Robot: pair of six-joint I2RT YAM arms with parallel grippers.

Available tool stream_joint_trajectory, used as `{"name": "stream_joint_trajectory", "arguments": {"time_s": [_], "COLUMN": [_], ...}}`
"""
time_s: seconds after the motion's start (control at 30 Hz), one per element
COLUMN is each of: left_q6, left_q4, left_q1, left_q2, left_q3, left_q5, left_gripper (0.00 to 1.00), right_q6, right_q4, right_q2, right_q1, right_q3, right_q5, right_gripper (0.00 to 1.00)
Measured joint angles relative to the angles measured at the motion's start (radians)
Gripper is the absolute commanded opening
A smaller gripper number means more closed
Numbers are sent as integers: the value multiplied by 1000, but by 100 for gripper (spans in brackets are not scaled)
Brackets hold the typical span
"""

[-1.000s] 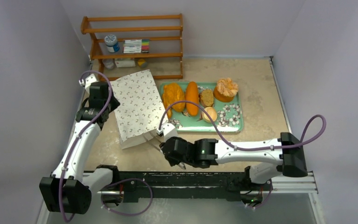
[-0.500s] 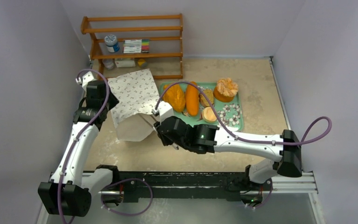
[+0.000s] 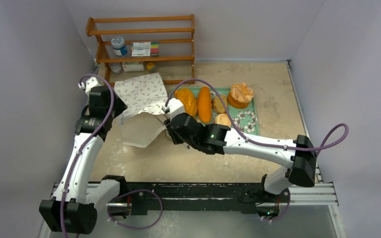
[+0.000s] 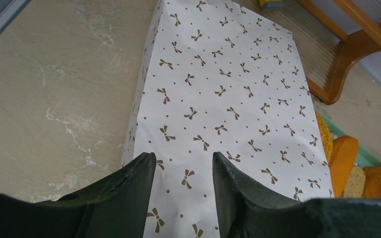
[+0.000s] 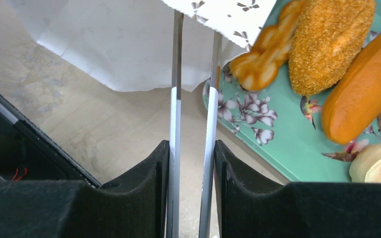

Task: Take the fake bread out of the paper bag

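Observation:
The paper bag point(image 3: 141, 94), white with small brown bows, lies left of the tray, and its near part is bent up so a plain side point(image 5: 114, 44) shows. My left gripper point(image 4: 183, 158) hovers open over the bag's printed top point(image 4: 228, 84), at its left edge point(image 3: 115, 106). My right gripper point(image 5: 192, 146) is shut on metal tongs point(image 5: 176, 74), whose two arms reach under the bag's printed edge. Fake bread lies on the tray: a lumpy loaf point(image 5: 327, 44), a smooth loaf point(image 5: 362, 94) and a braided bread point(image 5: 260, 62) partly under the bag. A ruffled pastry point(image 3: 240, 93) is there too.
The green floral tray point(image 3: 245, 126) sits right of the bag, with a pale round bun point(image 3: 222, 120) and a brown slice point(image 3: 220, 104) also on it. A wooden shelf point(image 3: 144, 49) with jars and markers stands at the back. Walls close in left and right.
My right arm has swung away from the table's near edge toward the bag and tray, carrying the tongs. The bag's near end has been pushed up and folded back, showing its plain side.

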Motion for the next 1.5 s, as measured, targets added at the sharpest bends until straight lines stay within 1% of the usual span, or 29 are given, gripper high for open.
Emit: {"name": "stream_joint_trajectory", "arguments": {"time_s": [0.27,0.47,0.8,1.03,1.17,1.37,1.5], "left_q6": [0,0,32,73,102,136,150], "left_q4": [-6,12,52,76,74,64,52], "left_q1": [0,1,1,-14,-34,-38,-39], "left_q2": [-77,-124,-196,-162,-136,-140,-141], "left_q3": [17,19,19,19,19,21,53], "left_q5": [51,105,244,337,352,351,351], "left_gripper": [61,67,67,67,67,67,67], "right_q6": [0,-13,-61,-94,-102,-112,-122], "right_q4": [10,14,14,11,2,-11,-19], "right_q2": [26,53,95,153,177,215,233], "right_q1": [-47,-74,-154,-191,-192,-201,-212], "right_q3": [0,13,122,225,253,295,326], "right_q5": [-5,-23,-61,-86,-99,-117,-130], "right_gripper": [21,20,20,20,20,20,20]}}
